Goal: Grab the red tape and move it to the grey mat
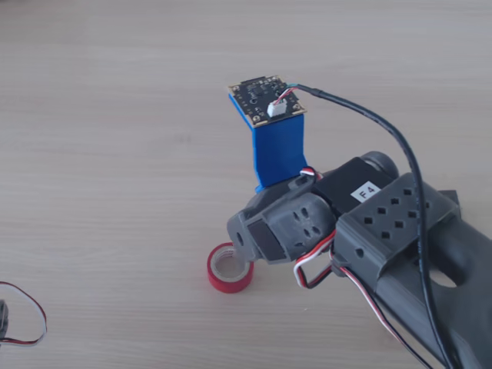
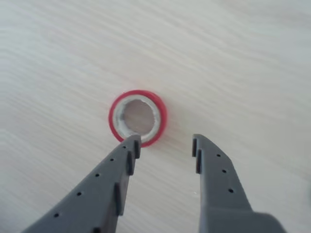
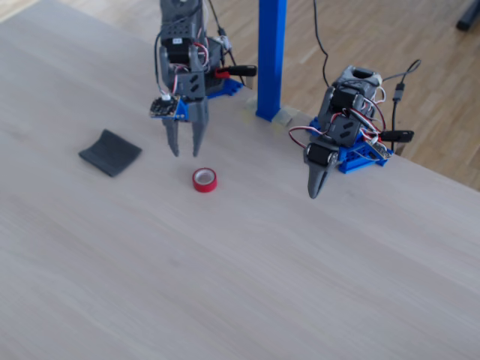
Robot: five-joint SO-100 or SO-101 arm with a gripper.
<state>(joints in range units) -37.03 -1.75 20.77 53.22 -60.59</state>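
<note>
The red tape (image 2: pixel 138 118) lies flat on the pale wooden table, whitish core and open centre facing up. It also shows in the fixed view (image 3: pixel 204 179) and in the other view (image 1: pixel 229 269). My gripper (image 2: pixel 165 145) is open and empty, hovering just short of the roll. In the wrist view the left fingertip (image 2: pixel 131 148) overlaps the roll's near rim, and the roll sits left of the gap. In the fixed view the gripper (image 3: pixel 185 152) points down, up and left of the tape. The grey mat (image 3: pixel 110 152) lies flat, left of the gripper.
A second arm (image 3: pixel 330 142) stands at the right with its gripper pointing down. A blue post (image 3: pixel 271 56) rises at the table's far edge. A thin red wire loop (image 1: pixel 23 323) lies at the lower left of the other view.
</note>
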